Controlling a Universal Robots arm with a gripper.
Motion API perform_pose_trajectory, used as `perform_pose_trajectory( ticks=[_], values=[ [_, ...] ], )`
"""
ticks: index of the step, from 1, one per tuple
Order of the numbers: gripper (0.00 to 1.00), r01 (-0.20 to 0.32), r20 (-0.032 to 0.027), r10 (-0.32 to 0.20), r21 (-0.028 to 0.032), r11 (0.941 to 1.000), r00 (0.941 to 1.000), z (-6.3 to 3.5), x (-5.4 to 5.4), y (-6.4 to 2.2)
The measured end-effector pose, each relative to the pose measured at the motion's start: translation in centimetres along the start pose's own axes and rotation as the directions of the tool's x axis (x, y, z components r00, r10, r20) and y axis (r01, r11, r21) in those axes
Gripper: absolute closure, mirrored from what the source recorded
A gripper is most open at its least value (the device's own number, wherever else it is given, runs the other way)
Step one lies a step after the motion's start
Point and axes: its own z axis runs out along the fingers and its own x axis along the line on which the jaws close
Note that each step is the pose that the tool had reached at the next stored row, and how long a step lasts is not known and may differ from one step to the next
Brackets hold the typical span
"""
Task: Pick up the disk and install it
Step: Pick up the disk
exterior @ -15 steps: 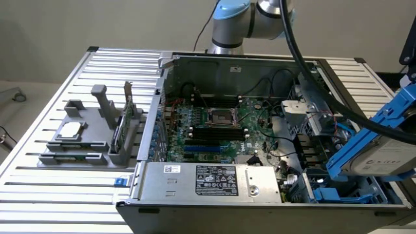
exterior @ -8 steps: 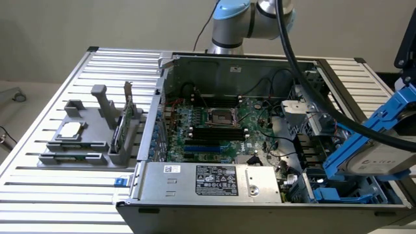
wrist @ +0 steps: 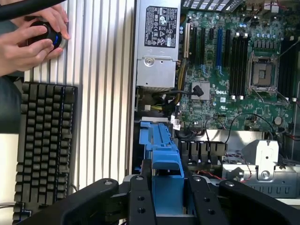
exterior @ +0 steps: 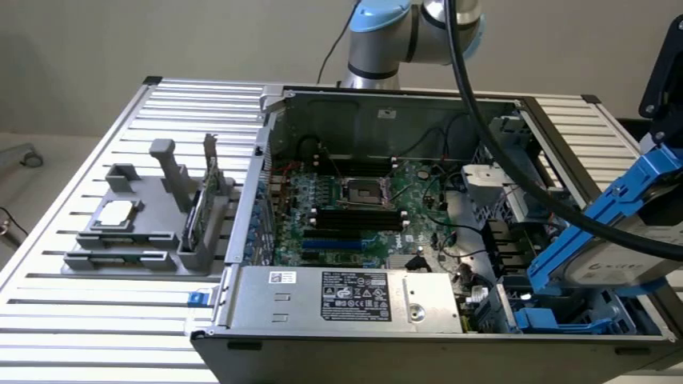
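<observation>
The disk [exterior: 613, 268], a silver-grey drive in a bright blue carrier, hangs tilted over the open computer case [exterior: 373, 104] at the exterior view's right. My gripper [exterior: 653, 152] comes down from above and is shut on its blue frame. In the wrist view the black fingers [wrist: 140, 201] clamp the blue carrier of the disk [wrist: 166, 173] from both sides. Below it lies the case's blue drive bay [exterior: 555, 320], beside the black drive slots [wrist: 199, 150]. A thick black cable [exterior: 501, 152] crosses in front of the disk.
The motherboard [exterior: 363, 208] and the silver power supply [exterior: 353, 300] fill the case. A grey holder [exterior: 139, 232] with a square chip and a thin green card [exterior: 213, 188] stands on the slatted table. A keyboard [wrist: 44, 140] and a person's hands [wrist: 33, 35] lie beside the case.
</observation>
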Motion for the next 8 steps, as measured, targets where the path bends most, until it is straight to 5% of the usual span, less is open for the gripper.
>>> perform_pose_trajectory(
  ticks=[4,8],
  values=[
    [0.67,0.001,0.0004,-0.001,0.0112,0.9999,1.0,0.53,-0.14,0.51],
    [0.67,0.001,0.0001,-0.001,0.016,0.9999,1.0,0.91,-0.84,0.86]
  ],
)
